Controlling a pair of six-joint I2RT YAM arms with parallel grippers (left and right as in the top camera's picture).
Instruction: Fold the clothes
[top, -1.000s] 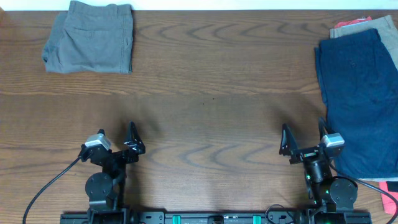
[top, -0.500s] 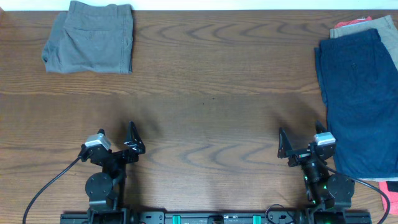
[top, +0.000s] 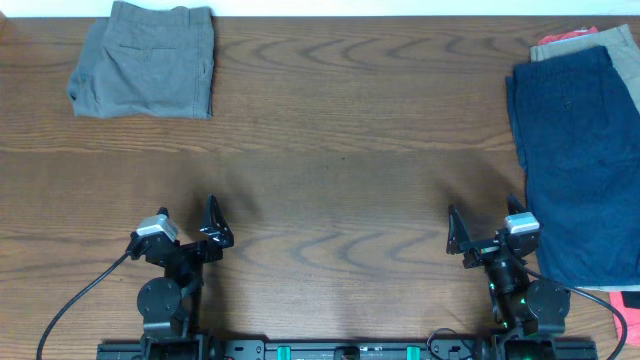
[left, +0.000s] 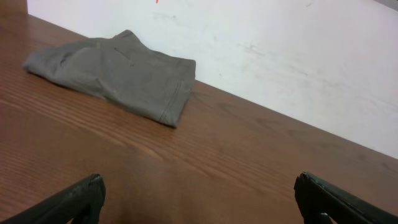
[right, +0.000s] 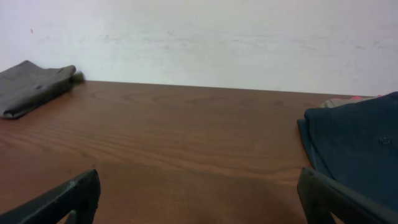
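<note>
Both our jaws stand wide: left gripper (top: 188, 228) well short of the folded grey shorts (top: 145, 60), right gripper (top: 485, 230) just beside the navy shorts (top: 575, 150).

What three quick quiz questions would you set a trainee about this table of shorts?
1. True or false: the grey shorts lie folded at the far left of the table.
2. Which shorts lie topmost on the right? A) navy shorts B) grey shorts C) white shorts
3. Fill in: both arms' jaws stand ____ and hold nothing.
Key: 1 true; 2 A; 3 open.
</note>
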